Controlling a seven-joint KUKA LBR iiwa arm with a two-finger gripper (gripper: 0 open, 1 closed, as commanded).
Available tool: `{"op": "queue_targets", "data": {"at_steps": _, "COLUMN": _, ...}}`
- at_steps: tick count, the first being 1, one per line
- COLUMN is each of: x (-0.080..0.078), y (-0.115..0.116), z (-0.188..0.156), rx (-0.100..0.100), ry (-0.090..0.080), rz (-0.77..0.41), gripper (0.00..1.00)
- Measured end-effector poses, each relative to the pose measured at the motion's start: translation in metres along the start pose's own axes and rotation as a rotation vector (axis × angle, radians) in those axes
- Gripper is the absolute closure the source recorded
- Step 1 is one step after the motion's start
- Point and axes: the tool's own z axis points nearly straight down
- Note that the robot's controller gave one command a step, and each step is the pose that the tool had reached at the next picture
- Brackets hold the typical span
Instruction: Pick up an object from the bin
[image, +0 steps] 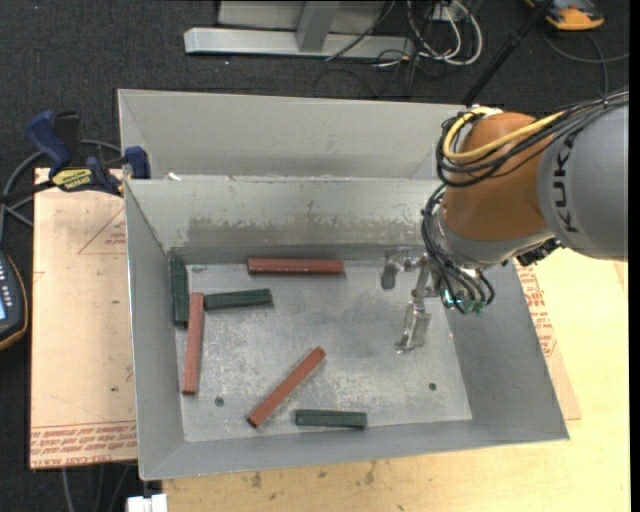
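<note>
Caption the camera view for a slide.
Claw over bare floor at the right of the grey bin, clear of red-brown bars and dark green bars scattered leftward.

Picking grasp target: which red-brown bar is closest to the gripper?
The red-brown bar along the back wall; its right end is nearest the gripper. The diagonal one and the left one lie farther off.

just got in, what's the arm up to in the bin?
The KUKA arm's gripper hangs over a bare patch on the right of the bin, touching nothing. Six red-brown and dark green sticks lie elsewhere on the floor; nearest are the red-brown stick by the back wall and the diagonal red-brown stick.
</note>
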Motion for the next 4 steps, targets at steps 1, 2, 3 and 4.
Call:
{"op": "queue_targets", "data": {"at_steps": 1, "x": 0.021, "y": 0.040, "z": 0.053, "rx": -0.001, "ry": 0.000, "rz": -0.025, "gripper": 0.00}}
{"op": "queue_targets", "data": {"at_steps": 2, "x": 0.037, "y": 0.111, "z": 0.096, "rx": -0.002, "ry": -0.002, "rz": -0.118, "gripper": 0.00}}
{"op": "queue_targets", "data": {"at_steps": 3, "x": 0.035, "y": 0.107, "z": 0.093, "rx": 0.000, "ry": -0.007, "rz": -0.111, "gripper": 1.00}}
{"op": "queue_targets", "data": {"at_steps": 4, "x": 0.042, "y": 0.113, "z": -0.050, "rx": 0.002, "ry": -0.016, "rz": -0.422, "gripper": 1.00}}
